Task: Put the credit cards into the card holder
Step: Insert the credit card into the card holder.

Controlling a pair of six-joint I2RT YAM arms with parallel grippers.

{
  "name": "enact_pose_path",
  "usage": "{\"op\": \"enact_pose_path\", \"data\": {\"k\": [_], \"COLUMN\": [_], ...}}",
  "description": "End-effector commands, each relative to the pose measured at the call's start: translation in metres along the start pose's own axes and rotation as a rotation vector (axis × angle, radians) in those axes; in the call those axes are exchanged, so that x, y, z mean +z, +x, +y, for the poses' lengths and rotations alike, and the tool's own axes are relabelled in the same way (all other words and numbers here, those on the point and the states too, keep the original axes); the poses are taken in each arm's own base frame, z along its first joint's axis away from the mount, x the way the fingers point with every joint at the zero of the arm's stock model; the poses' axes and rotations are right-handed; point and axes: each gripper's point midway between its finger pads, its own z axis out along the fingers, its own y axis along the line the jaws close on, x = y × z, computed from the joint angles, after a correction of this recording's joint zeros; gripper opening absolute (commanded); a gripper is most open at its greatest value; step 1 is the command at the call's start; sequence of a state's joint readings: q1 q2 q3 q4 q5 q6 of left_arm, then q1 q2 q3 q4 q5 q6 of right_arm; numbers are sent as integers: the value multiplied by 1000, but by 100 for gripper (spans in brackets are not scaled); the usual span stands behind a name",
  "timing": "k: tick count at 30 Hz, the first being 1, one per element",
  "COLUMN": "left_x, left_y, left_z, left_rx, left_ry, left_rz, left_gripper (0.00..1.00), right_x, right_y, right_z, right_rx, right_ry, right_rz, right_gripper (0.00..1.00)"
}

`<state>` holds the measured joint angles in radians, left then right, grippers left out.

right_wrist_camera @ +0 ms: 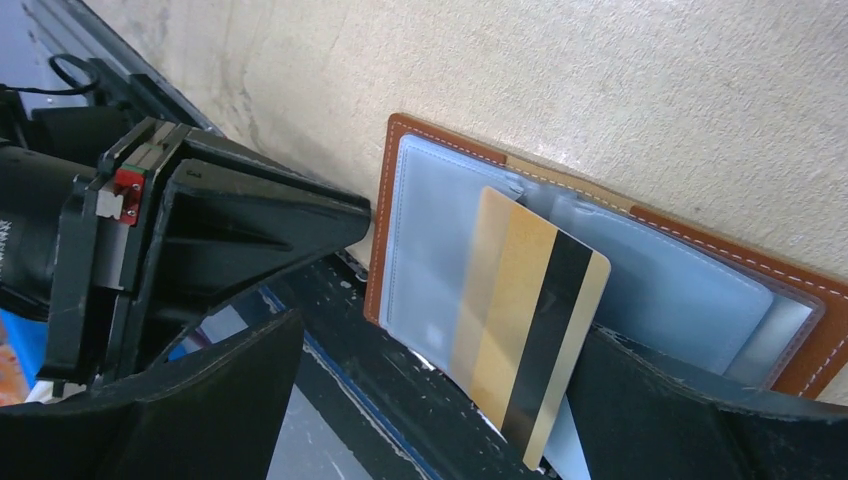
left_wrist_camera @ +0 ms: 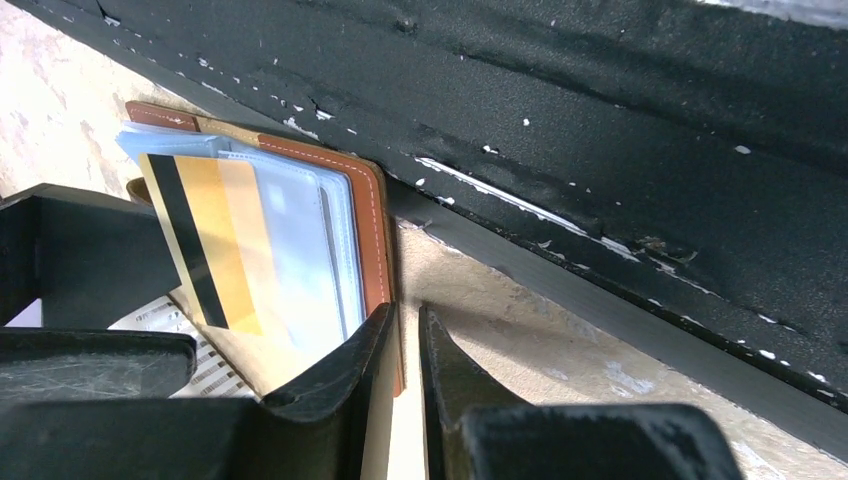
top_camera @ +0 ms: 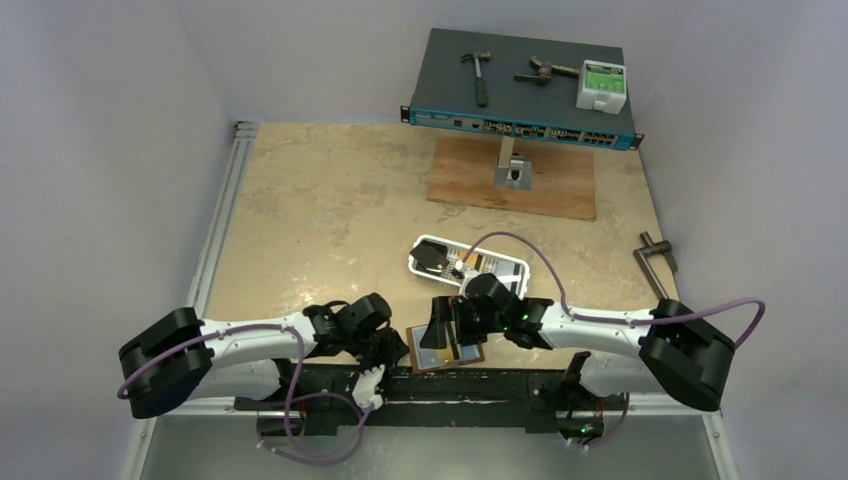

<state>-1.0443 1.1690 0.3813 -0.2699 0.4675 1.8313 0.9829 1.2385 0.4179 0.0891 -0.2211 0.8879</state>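
One orange-yellow plastic card (right_wrist_camera: 530, 320), likely stiff and slick, sits between the right gripper's (right_wrist_camera: 445, 330) spread fingers; hold its long edges. Left gripper (left_wrist_camera: 408, 315) is nearly shut at the limp brown leather card holder's (left_wrist_camera: 375, 230) left edge.

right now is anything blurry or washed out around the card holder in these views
Left wrist view: card holder and gold striped card fairly sharp, left fingers soft at the bottom edge. Right wrist view: card crisp, clear sleeves show a pale sheen, right fingers dark and blurred. Top external view: even light, soft shadows, holder small and partly covered.
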Motion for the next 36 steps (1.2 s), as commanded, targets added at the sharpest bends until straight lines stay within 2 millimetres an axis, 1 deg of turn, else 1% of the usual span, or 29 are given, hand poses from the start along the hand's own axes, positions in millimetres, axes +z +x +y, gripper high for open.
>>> {"op": "enact_pose_path", "data": {"k": [1,5,10,13,15,17,18,20,23,26,29,31,33,36], "left_x": [3,3,3,2,1,0,0,-1,-5,-9,-13,-16,-13,-4], "left_y": [-7,-6,-6,-5,-5,-4,-3,0,4,5,2,-3,-9,-17], "left_z": [-25,-25,-26,-24,-23,-21,-18,-12,9,29,47,60,60,52], "left_rx": [-78,-76,-82,-88,-92,-95,-92,-93,-111,-109,-98,-86,-78,-54], "left_ry": [67,62,60,50,47,38,28,1,-81,-159,-247,-309,-332,-312], "left_rz": [-16,-14,-11,-5,0,6,11,24,36,37,19,-6,-41,-87], "left_gripper": [13,13,12,12,12,11,10,8,9,10,10,11,11,13], "right_x": [-1,-4,-14,-15,-15,-15,-13,-10,-5,-3,-7,-8,-8,-6], "right_y": [23,21,14,18,20,20,20,21,22,16,13,14,15,14], "right_z": [-48,-48,-44,-46,-42,-34,-29,-27,-23,-15,-17,-13,-8,-8], "right_rx": [-46,-60,-81,-92,-94,-88,-83,-77,-68,-77,-101,-102,-97,-93], "right_ry": [235,268,311,341,340,300,269,261,243,229,269,248,226,229], "right_rz": [75,76,60,87,88,86,80,89,100,90,103,107,111,115], "right_gripper": [99,99,99,99,99,99,99,99,99,99,99,99,99,99]}}
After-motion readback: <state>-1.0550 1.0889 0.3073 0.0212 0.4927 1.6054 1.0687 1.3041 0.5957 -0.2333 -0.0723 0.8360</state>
